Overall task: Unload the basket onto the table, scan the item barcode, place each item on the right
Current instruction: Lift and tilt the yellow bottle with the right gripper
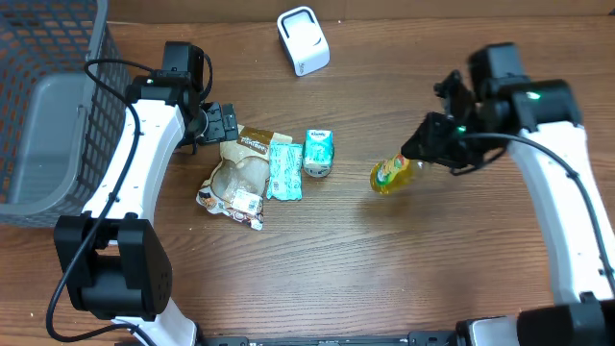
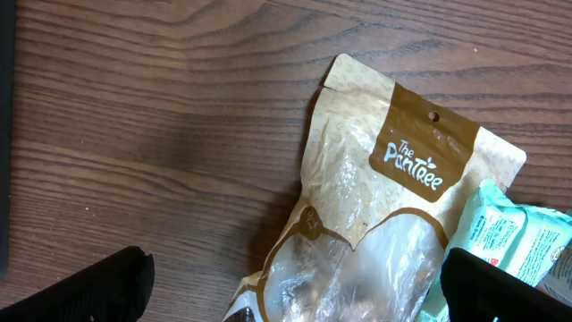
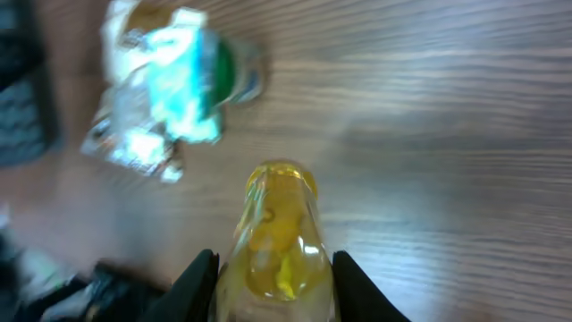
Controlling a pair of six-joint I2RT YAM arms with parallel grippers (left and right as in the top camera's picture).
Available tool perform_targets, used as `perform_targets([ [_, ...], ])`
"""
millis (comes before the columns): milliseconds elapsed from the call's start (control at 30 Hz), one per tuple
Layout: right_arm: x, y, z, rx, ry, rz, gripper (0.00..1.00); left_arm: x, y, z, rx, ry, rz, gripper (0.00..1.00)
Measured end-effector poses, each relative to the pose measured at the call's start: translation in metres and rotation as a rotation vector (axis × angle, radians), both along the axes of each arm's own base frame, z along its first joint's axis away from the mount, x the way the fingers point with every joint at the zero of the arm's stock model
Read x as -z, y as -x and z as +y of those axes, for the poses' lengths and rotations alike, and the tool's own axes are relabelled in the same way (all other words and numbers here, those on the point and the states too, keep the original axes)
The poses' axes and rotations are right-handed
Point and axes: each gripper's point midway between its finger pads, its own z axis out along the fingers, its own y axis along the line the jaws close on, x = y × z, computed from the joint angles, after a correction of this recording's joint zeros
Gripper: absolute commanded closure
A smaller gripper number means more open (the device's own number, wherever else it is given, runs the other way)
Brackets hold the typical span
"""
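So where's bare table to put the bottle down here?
Wide bare wood lies between the arm bases, on the robot's side of the snack bag and the yellow bottle in the right gripper. Another patch lies between the scanner and the bottle. Crowded: bag, teal packet and carton lie bunched by the left gripper.

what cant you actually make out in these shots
Yellow bottle, right wrist view: blur wipes out its label, and its top is cut off by the lower edge between the right fingers.
Brown pouch, left wrist view: its lower half is cut off by the frame edge.
Teal packet, overhead view: the print is too small to find any barcode.
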Motion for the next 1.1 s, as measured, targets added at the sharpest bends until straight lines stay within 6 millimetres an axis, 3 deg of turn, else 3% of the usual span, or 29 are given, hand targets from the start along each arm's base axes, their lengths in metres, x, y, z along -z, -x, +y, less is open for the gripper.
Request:
perform_targets([
  [367,-0.021,0.022,0.029,-0.238,-0.228,-0.055,0.80,0.000,0.000,0.000,0.000,0.000,0.000,0.00],
  [667,-0.018,0.035,0.046,-0.329,-0.372,-0.063,0.80,0.000,0.000,0.000,0.000,0.000,0.000,0.00],
  [833,-0.005,0.015,0.033,-0.261,-0.255,-0.088,0.80,0.000,0.000,0.000,0.000,0.000,0.000,0.00],
  [1100,0.040,-0.017,-0.017,0.130,0.132,-0.011,0.79,0.000,0.000,0.000,0.000,0.000,0.000,0.00],
])
